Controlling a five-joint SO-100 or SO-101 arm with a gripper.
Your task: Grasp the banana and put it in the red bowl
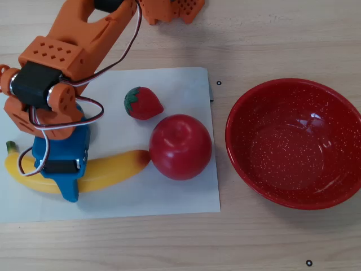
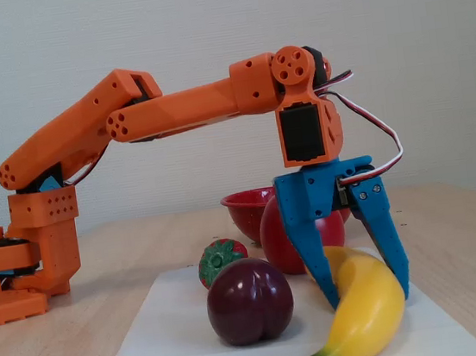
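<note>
no readable text, labels, brands or nos. anywhere, overhead or fixed view

gripper point(image 1: 67, 180) over banana point(image 1: 113, 169) | apple point(image 1: 180, 147) touching banana tip | red bowl point(image 1: 293, 199) right

Orange printed arm point(image 2: 169, 108), black servos, red-white cables, blue fingers point(image 2: 312, 247).

Arm reaching fwd, wrist pointing down, fingers point(image 2: 364, 288) spread apart.
</note>
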